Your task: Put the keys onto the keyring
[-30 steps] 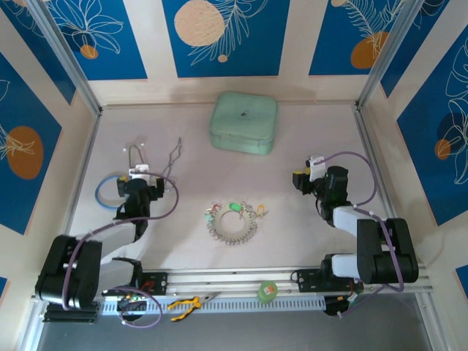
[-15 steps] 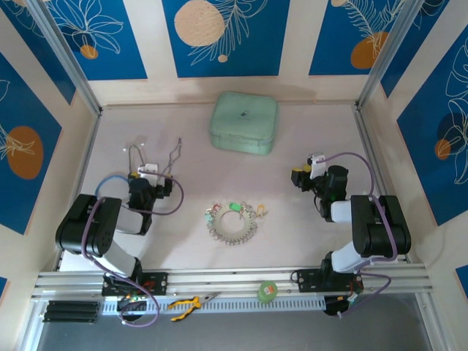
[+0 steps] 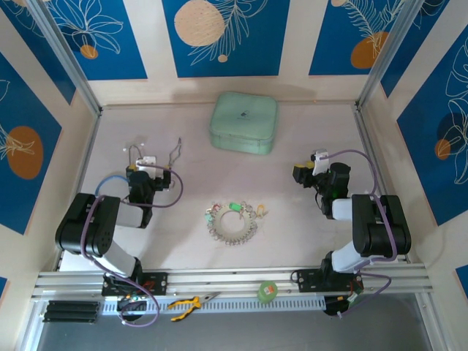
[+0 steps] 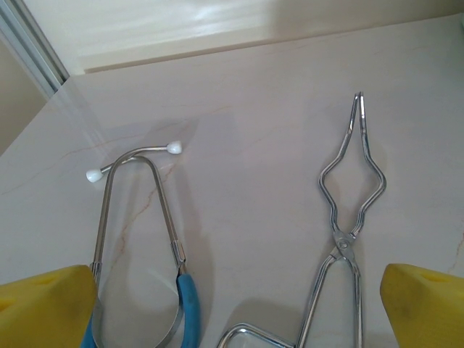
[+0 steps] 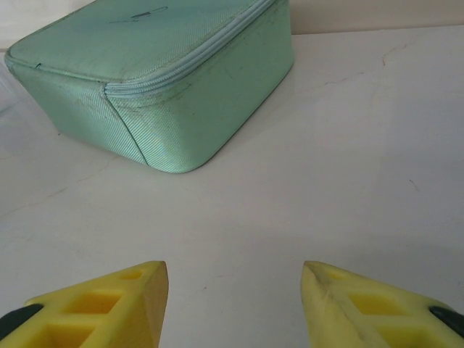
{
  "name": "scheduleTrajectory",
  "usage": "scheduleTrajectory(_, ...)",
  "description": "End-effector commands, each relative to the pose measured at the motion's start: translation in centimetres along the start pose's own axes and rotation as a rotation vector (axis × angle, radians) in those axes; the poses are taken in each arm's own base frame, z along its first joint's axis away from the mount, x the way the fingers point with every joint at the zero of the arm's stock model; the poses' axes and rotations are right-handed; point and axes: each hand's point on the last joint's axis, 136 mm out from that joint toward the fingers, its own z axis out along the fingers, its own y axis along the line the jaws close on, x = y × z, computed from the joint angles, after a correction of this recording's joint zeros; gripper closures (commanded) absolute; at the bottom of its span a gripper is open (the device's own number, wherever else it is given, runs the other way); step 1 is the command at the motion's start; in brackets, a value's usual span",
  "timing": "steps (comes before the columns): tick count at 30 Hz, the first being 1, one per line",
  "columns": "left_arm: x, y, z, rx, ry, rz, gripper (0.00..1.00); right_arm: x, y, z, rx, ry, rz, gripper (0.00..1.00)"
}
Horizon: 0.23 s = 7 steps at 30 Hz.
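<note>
Centrally, silvery linked-loop keyring (image 3: 232,229), small colour-headed keys (image 3: 235,208) along its far rim; left gripper (image 4: 239,290) and right gripper (image 5: 233,275) both spread, empty.

The table (image 3: 307,241) is pale, almost white, with thin brown lines like marble. Three walls stand around it. The back wall (image 3: 292,84) is cream with big blue panels (image 3: 227,55). The panels have white leaves drawn on them and round orange and peach spots (image 3: 199,22). The left wall (image 3: 22,197) and right wall (image 3: 446,212) look the same. A grey metal post (image 3: 67,64) stands in each back corner. A silver rail (image 3: 234,276) runs along the near edge. The light is soft and even.
</note>
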Motion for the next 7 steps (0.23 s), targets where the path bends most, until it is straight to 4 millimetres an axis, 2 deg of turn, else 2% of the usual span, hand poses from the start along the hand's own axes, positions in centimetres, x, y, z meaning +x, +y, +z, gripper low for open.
scheduleTrajectory(1, -0.55, 0.36, 0.56, 0.018, 0.006, -0.034, 0.00, -0.58, -0.33, 0.31, 0.009, -0.009, 0.005, 0.48)
scheduleTrajectory(7, -0.60, 0.45, 0.35, 0.018, -0.005, -0.036, 0.00, -0.63, -0.34, 0.28, 0.010, -0.010, 0.005, 0.39)
